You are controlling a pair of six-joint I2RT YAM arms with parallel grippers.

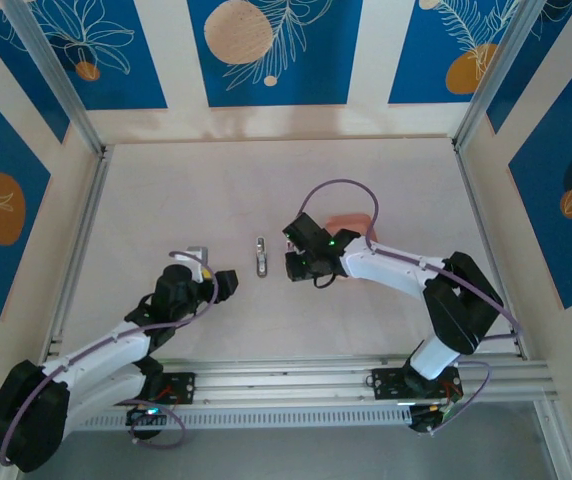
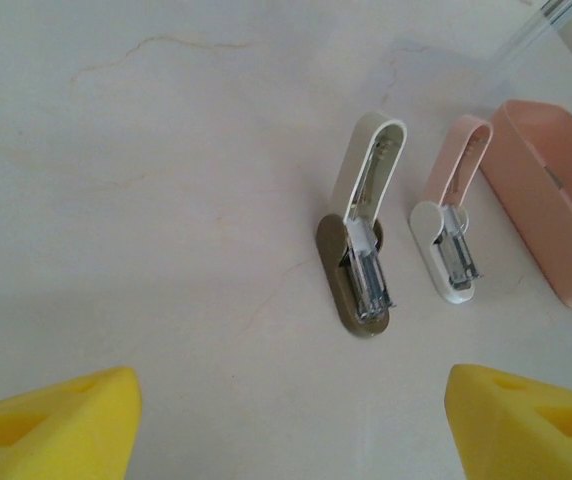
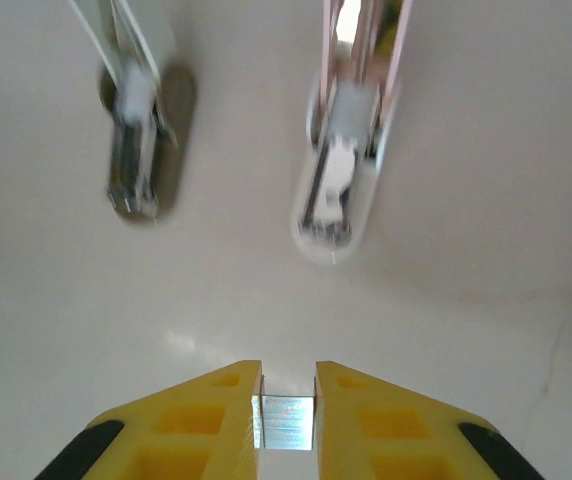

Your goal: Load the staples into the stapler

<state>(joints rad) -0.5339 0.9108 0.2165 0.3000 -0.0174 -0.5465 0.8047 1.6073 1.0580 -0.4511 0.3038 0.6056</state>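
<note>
This is a robotics lab test cell. A pale matt bench is boxed in by cream walls carrying blue printed panels with white leaves and orange discs, framed by slanting aluminium posts. A black-and-white left robot arm and its right twin are bolted to slotted aluminium rails at the near edge, trailing purple cables.

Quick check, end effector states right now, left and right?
Left end effector: open, holding nothing.
Right end effector: closed on a staple strip.
</note>
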